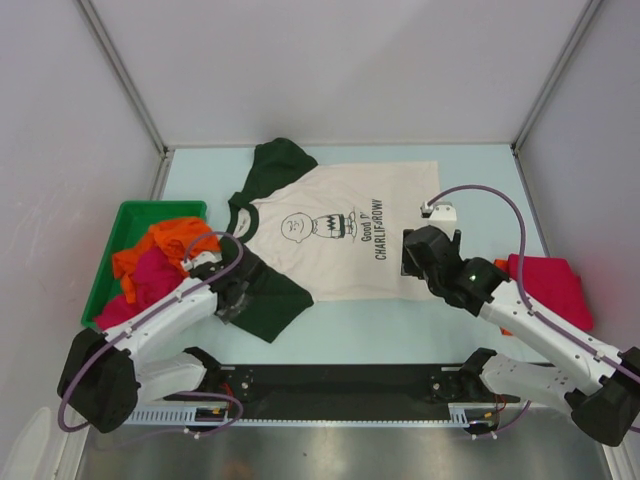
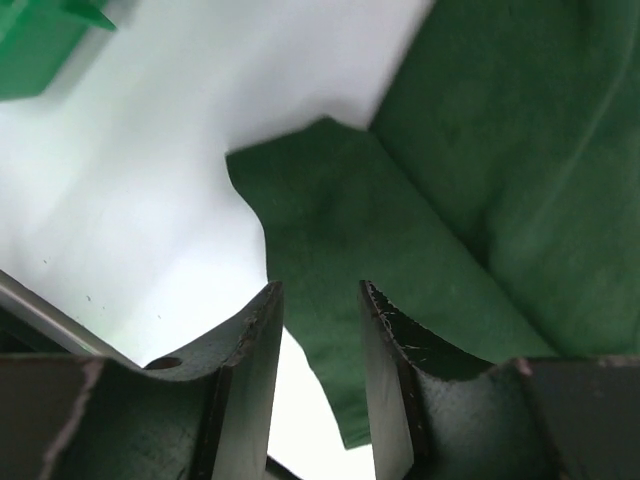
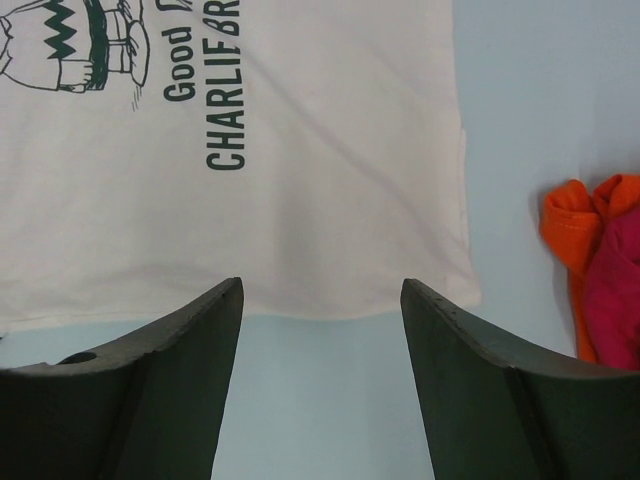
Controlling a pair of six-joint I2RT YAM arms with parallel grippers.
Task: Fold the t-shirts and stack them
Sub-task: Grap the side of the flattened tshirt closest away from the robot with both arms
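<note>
The cream t-shirt (image 1: 345, 265) with dark green sleeves and the Charlie Brown print lies spread flat in the middle of the table. My left gripper (image 1: 235, 295) is open and low over the shirt's near green sleeve (image 2: 360, 220). The sleeve's edge lies between the fingertips (image 2: 258, 330), which are not closed on it. My right gripper (image 1: 412, 262) is open wide at the shirt's hem near its front corner. In the right wrist view the cream hem (image 3: 330, 250) lies just beyond the gripper (image 3: 318, 292). More tees lie at both sides.
A green plastic bin (image 1: 110, 250) at the left holds a crumpled orange tee (image 1: 165, 245) and a magenta tee (image 1: 155, 275). A crimson tee (image 1: 550, 285) lies at the right, with orange cloth (image 3: 570, 215) beside it. White walls enclose the table on three sides.
</note>
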